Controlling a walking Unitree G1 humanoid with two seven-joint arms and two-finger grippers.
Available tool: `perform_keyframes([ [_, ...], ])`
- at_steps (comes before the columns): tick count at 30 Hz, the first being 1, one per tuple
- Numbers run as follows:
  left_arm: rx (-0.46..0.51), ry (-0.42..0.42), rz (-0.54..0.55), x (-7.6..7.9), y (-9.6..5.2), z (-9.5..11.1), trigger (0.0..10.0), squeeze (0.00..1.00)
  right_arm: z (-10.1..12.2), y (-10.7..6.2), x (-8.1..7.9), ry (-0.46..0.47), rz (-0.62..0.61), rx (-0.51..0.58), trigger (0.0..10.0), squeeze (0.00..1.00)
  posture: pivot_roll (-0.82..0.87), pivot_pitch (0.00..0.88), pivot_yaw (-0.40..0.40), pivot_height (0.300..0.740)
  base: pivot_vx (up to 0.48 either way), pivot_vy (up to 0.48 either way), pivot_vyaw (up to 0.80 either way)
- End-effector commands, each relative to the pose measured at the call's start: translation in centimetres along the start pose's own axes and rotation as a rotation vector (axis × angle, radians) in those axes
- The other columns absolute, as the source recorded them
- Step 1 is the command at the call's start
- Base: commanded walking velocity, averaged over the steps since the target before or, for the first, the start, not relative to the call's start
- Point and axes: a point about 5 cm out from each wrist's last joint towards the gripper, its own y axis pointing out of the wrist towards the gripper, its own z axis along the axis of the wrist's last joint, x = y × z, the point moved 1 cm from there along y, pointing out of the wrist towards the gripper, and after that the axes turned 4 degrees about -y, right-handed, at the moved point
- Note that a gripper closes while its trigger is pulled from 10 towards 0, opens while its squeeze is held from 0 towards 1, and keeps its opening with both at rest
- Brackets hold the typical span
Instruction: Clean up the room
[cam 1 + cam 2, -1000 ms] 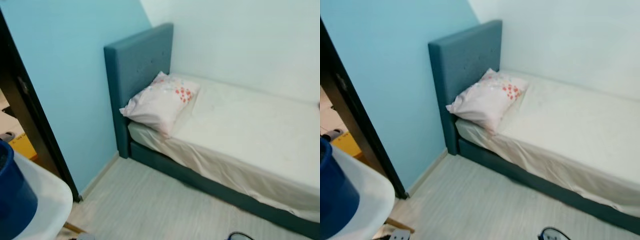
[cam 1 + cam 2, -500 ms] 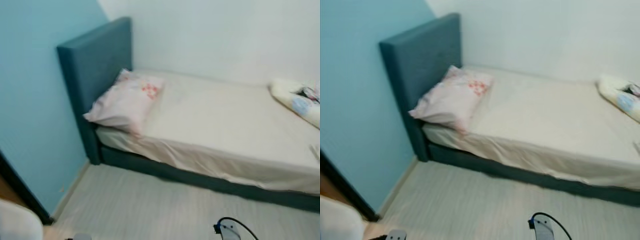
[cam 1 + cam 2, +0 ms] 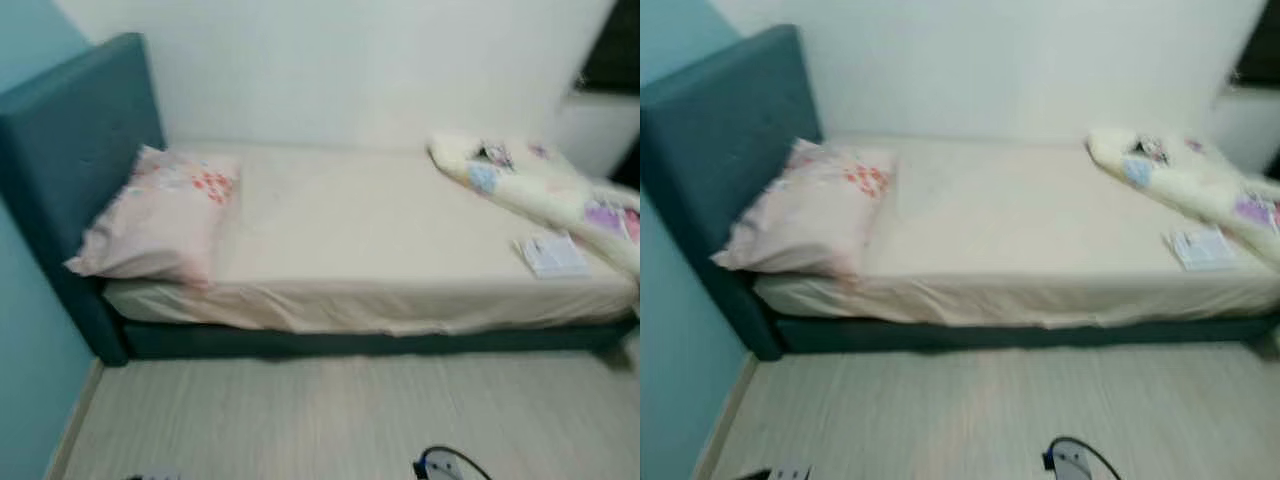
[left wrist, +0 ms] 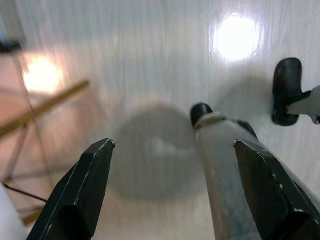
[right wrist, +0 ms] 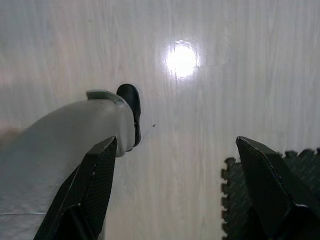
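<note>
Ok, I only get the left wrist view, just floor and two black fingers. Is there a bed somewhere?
Observer: Yes, a bed with a teal headboard stands straight ahead.
Operator: Is anything on it?
Observer: A pillow lies at the headboard end, and a crumpled blanket at the other end.
Operator: Anything little?
Observer: Some white papers lie beside the blanket, near the mattress edge.

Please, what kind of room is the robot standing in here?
Most likely a small bedroom in a home. A single bed with a teal padded headboard stands against the wall, with a flowered pillow at its head and a crumpled patterned blanket at its foot.
</note>
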Motion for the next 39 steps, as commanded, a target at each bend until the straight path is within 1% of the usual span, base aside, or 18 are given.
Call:
perform_keyframes([
  [1, 0.003, 0.000, -0.009, 0.3, 0.0, 0.0, 10.0, 0.00, 0.4, 0.0, 0.3, -0.018, -0.010, 0.017, 10.0, 0.00, -0.06, 0.000, -0.021, 0.740, 0.000, 0.000, 0.00],
  [4, 0.000, -0.004, -0.012, 0.4, 0.0, 0.0, 10.0, 0.00, 0.4, 0.0, 0.4, -0.019, -0.006, 0.019, 10.0, 0.00, -0.06, 0.000, -0.022, 0.740, 0.000, -0.295, 0.00],
  [5, 0.000, -0.004, -0.014, 0.5, 0.0, 0.0, 10.0, 0.00, 0.4, 0.0, 0.8, -0.035, -0.003, 0.019, 10.0, 0.00, -0.07, 0.000, -0.021, 0.740, 0.000, -0.416, 0.00],
  [8, 0.000, -0.005, -0.014, 0.5, 0.0, 0.0, 10.0, 0.00, 0.4, -0.1, 1.1, -0.041, -0.004, 0.019, 10.0, 0.00, -0.07, 0.000, -0.021, 0.740, 0.000, -0.419, 0.00],
  [12, 0.002, -0.071, -0.020, 0.7, 0.0, 0.0, 10.0, 0.00, -0.2, -0.3, 2.9, -0.042, -0.020, 0.018, 10.0, 0.00, -0.07, 0.000, -0.021, 0.740, 0.000, -0.480, 0.00],
  [15, 0.003, -0.077, -0.020, 0.7, 0.0, 0.1, 10.0, 0.00, -0.2, -0.4, 3.6, -0.047, -0.021, 0.025, 10.0, 0.00, -0.07, 0.000, -0.015, 0.740, 0.000, -0.480, 0.00],
  [16, 0.005, -0.076, -0.021, 0.7, 0.1, 0.2, 10.0, 0.00, -0.2, -0.4, 3.9, -0.030, -0.021, 0.034, 10.0, 0.00, -0.07, 0.000, -0.015, 0.740, 0.000, -0.480, 0.00],
  [20, 0.011, -0.074, -0.022, 0.6, 0.1, 0.4, 10.0, 0.00, -0.1, -0.5, 4.1, -0.016, -0.017, 0.050, 10.0, 0.00, -0.07, 0.000, -0.014, 0.740, 0.000, -0.480, 0.00],
  [23, 0.017, -0.075, -0.023, 0.7, 0.1, 0.7, 10.0, 0.00, 0.2, -0.4, 3.7, -0.021, -0.009, 0.057, 10.0, 0.00, -0.07, 0.000, -0.013, 0.740, 0.000, -0.480, 0.77],
  [25, 0.021, -0.074, -0.025, 0.8, 0.1, 0.9, 10.0, 0.00, 0.4, -0.3, 2.9, -0.007, 0.004, 0.063, 10.0, 0.00, -0.07, 0.000, -0.012, 0.740, 0.000, -0.480, 0.77],
  [27, 0.024, -0.077, -0.029, 0.9, 0.1, 1.0, 10.0, 0.00, 0.7, -0.2, 1.8, 0.004, 0.009, 0.071, 10.0, 0.00, -0.07, 0.000, -0.012, 0.740, 0.000, -0.480, 0.76],
  [28, 0.026, -0.078, -0.031, 1.0, 0.1, 1.0, 10.0, 0.00, 0.9, -0.1, 1.3, 0.007, 0.009, 0.073, 10.0, 0.00, -0.07, 0.000, -0.012, 0.740, 0.000, -0.480, 0.00],
  [29, 0.026, -0.078, -0.031, 1.0, 0.1, 1.0, 10.0, 0.00, 0.9, -0.1, 1.3, 0.007, 0.009, 0.073, 10.0, 0.00, -0.07, 0.000, -0.012, 0.740, 0.000, -0.480, 0.00],
  [31, 0.028, -0.078, -0.034, 1.1, 0.2, 1.1, 10.0, 0.00, 1.4, 0.0, 0.3, 0.009, 0.011, 0.079, 10.0, 0.00, -0.07, 0.000, -0.010, 0.740, 0.000, -0.480, 0.00],
  [32, 0.028, -0.078, -0.034, 1.1, 0.2, 1.1, 10.0, 0.00, 1.4, 0.0, 0.3, 0.009, 0.011, 0.079, 10.0, 0.00, -0.07, 0.000, -0.010, 0.740, 0.000, -0.480, 0.00],
  [36, 0.032, -0.078, -0.037, 1.1, 0.2, 1.3, 10.0, 0.00, 2.1, 0.1, -0.6, 0.016, 0.014, 0.089, 10.0, 0.00, -0.07, 0.000, -0.009, 0.740, 0.000, -0.480, 0.00],
  [39, 0.037, -0.076, -0.038, 1.1, 0.2, 1.5, 10.0, 0.00, 2.3, 0.1, -0.7, 0.021, 0.016, 0.094, 10.0, 0.00, -0.07, 0.000, -0.009, 0.740, 0.000, -0.480, 0.00],
])
